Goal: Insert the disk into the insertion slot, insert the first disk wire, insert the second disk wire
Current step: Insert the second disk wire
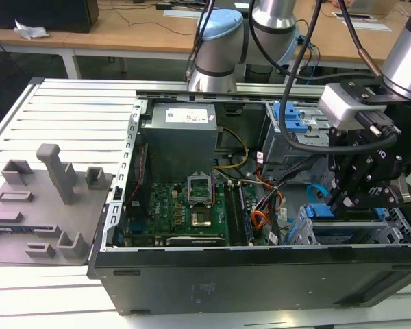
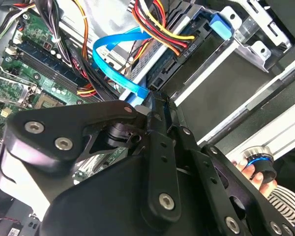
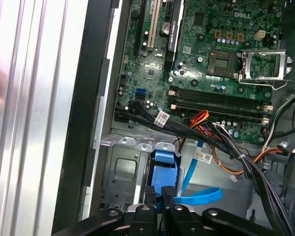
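I'm on the second cable now, by my reading. The disk [image 1: 319, 211] sits inside the insertion slot [image 1: 390, 226], at the near corner of the computer case [image 1: 260, 281] on the exterior view's right. Its bright blue carrier end [image 3: 164, 169] shows just beyond my fingertips in the first wire view's partner, the first wrist view. So the drive step looks done.

In the second wrist view, the first disk wire [image 2: 160, 27], a red, yellow and black bundle, runs into a dark plug at the drive's edge. I judge that one seated too.

The gripper [image 3: 160, 199] is almost fully closed, with only a thin gap between the fingers. As far as I can make out, it is pinching the end of the second disk wire [image 3: 201, 195]. In the second wrist view that flat light-blue cable [image 2: 113, 44] loops up and comes back down right to the gripper [image 2: 152, 101]. I can't see the small plug itself; the fingers cover it.

This step calls for keeping the plug square to its port on the drive and pushing straight. The flat cable will twist easily, and the wire bundle crowds the spot.

The arm reaches in from the exterior view's right with the wrist pitched down. The gripper [image 1: 334, 204] points steeply into the case, just above the slot, with the motherboard [image 3: 211, 49] beyond it. The case rests on the slatted surface [image 1: 68, 116].
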### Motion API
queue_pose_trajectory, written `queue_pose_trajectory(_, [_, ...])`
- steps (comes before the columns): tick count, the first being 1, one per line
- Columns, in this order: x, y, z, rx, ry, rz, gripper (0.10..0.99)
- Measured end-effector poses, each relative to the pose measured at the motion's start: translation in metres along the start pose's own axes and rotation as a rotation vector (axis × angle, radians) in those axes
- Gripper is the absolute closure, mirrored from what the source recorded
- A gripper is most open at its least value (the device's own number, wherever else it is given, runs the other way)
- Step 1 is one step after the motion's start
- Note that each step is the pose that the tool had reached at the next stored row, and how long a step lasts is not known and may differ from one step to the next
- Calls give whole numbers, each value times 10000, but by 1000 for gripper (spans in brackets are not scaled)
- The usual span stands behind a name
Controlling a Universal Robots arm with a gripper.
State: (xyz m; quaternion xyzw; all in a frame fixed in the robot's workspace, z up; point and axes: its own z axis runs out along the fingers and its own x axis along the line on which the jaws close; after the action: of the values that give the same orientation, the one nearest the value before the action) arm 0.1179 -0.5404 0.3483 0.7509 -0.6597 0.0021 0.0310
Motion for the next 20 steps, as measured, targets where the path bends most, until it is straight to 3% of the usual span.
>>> queue_pose_trajectory(7, [0, -1, 1, -7, -9, 165, 922])
queue_pose_trajectory(13, [1, -2, -17, -39, -42, 884, 922])
queue_pose_trajectory(17, [1, -3, -17, -85, -88, 1950, 922])
queue_pose_trajectory(20, [1, -2, -16, -94, -96, 2147, 922])
